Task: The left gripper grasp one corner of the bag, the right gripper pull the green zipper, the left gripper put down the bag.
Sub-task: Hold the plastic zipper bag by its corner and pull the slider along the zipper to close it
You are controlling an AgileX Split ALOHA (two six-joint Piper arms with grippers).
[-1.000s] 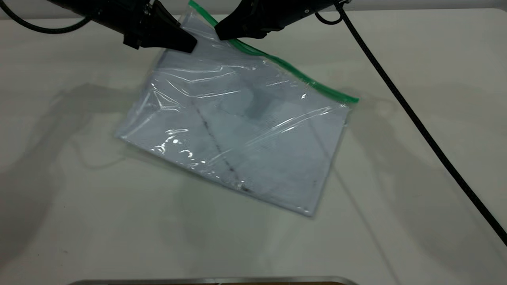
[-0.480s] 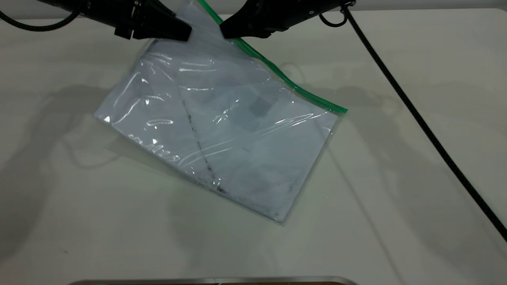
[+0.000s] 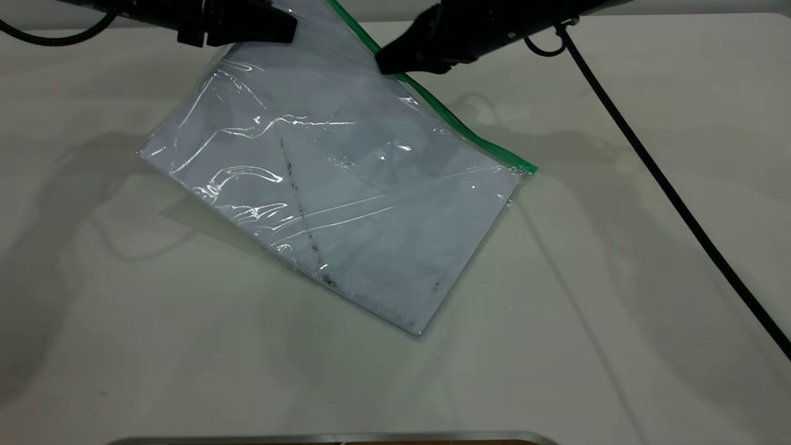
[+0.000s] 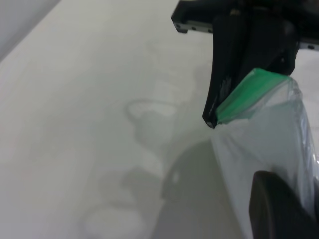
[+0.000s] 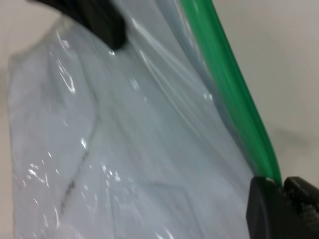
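At the table's far edge, the left gripper (image 3: 281, 28) stays clamped on the bag's (image 3: 346, 204) upper corner (image 4: 244, 94), holding that end raised while the lower edge rests on the table (image 3: 123, 346). The right gripper (image 3: 388, 62), closed on the green zipper (image 3: 469, 133), has slid down the strip since a second ago: the pull is evidently under way, most of the strip remaining.

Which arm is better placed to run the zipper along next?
The right. Its claw is already closed on the zipper, with most of the strip running on toward the far corner. The left claw is busy holding up the bag by its corner.
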